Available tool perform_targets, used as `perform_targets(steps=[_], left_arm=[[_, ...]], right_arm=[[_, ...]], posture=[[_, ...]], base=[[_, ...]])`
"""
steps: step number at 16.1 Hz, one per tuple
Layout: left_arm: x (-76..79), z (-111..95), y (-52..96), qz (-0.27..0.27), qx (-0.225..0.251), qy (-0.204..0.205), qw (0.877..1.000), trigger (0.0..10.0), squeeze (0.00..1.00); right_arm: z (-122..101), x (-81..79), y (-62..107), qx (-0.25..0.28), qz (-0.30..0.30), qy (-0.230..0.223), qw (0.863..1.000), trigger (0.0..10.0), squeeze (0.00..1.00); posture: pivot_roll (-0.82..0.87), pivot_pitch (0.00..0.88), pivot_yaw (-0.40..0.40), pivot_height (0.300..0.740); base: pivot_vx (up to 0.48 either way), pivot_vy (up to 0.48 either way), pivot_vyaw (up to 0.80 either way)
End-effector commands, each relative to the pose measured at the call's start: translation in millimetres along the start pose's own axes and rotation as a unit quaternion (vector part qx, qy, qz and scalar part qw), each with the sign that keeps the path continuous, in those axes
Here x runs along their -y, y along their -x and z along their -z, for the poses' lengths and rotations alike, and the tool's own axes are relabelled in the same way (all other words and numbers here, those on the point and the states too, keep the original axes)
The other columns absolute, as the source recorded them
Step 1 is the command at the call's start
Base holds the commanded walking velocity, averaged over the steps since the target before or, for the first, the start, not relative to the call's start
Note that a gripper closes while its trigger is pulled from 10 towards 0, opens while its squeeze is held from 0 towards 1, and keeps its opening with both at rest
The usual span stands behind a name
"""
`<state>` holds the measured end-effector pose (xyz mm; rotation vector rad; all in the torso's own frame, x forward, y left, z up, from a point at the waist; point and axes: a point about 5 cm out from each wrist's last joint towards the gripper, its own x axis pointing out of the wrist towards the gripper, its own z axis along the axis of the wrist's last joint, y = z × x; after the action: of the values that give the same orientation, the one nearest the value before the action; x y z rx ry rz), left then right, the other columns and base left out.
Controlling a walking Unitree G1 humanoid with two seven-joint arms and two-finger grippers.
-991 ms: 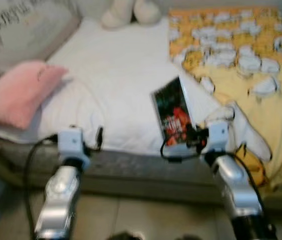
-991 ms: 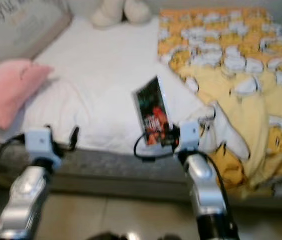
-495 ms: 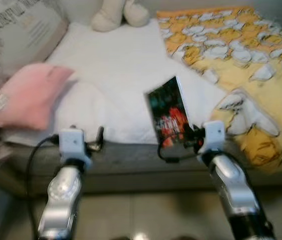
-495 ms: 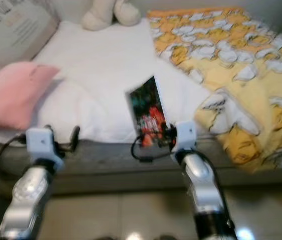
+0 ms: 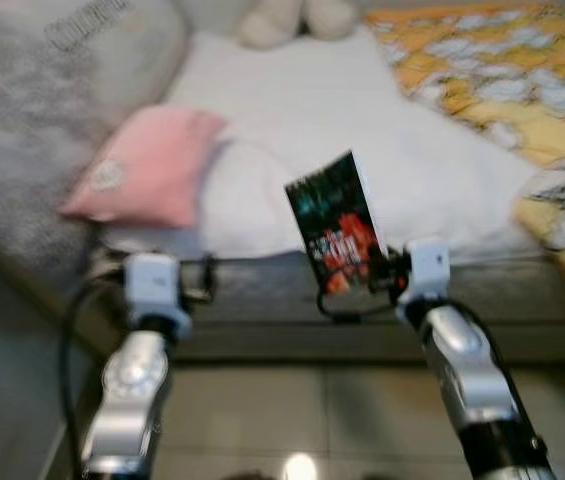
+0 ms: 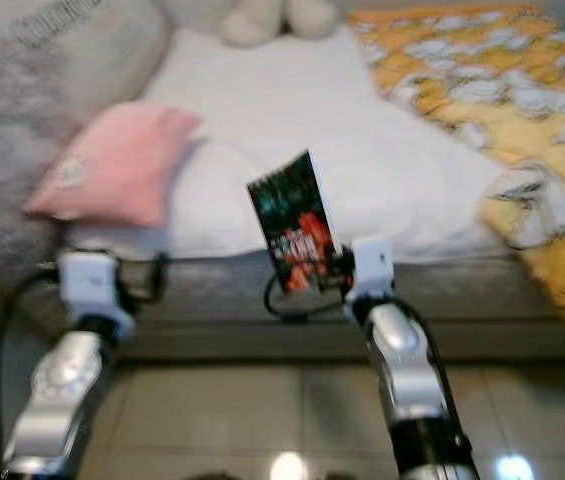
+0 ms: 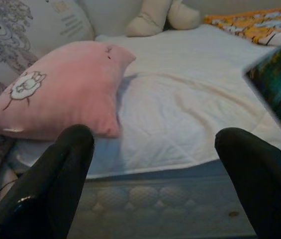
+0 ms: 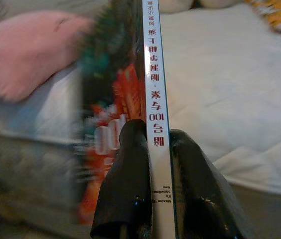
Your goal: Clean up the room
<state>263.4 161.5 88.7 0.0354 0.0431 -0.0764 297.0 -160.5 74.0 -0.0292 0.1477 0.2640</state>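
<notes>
The right gripper is clenched on a thin book, its two black fingers pinching the white spine edge near one end; the book stands tilted up in the air in front of the bed, above the mattress edge. It looks light and stiff enough to hold its shape, though a glossy cover may slip or swing about so narrow a pinch; a hold nearer the middle of the spine would probably steady it. The left gripper hangs released, fingers spread wide, pointing at the pink pillow on the white sheet; a plush toy sits at the far side, a yellow blanket to the right.
</notes>
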Motion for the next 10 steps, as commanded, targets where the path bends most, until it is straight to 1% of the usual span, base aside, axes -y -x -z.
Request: perform_targets(steps=[1,7,10], left_arm=[[-3.4,-3.4,-0.4,0.001,0.003,0.001,1.000,10.0,0.00],[-6.2,-2.0,-0.5,-0.009,0.001,-0.004,1.000,10.0,0.00],[-5.2,-2.3,-0.2,-0.006,0.001,0.003,1.000,10.0,0.00]], right_arm=[[-13.4,3.1,-3.2,0.032,0.004,0.004,0.999,10.0,0.00],[-12.3,3.3,-5.1,0.028,-0.001,0.009,1.000,10.0,0.00],[-13.6,3.8,-5.9,0.032,0.005,0.003,0.999,10.0,0.00]], posture=[[-0.14,0.000,0.099,0.740],[-0.14,0.000,0.094,0.740],[-0.14,0.000,0.095,0.740]], base=[[0.458,0.000,0.00],[0.458,0.000,0.00],[0.458,0.000,0.00]])
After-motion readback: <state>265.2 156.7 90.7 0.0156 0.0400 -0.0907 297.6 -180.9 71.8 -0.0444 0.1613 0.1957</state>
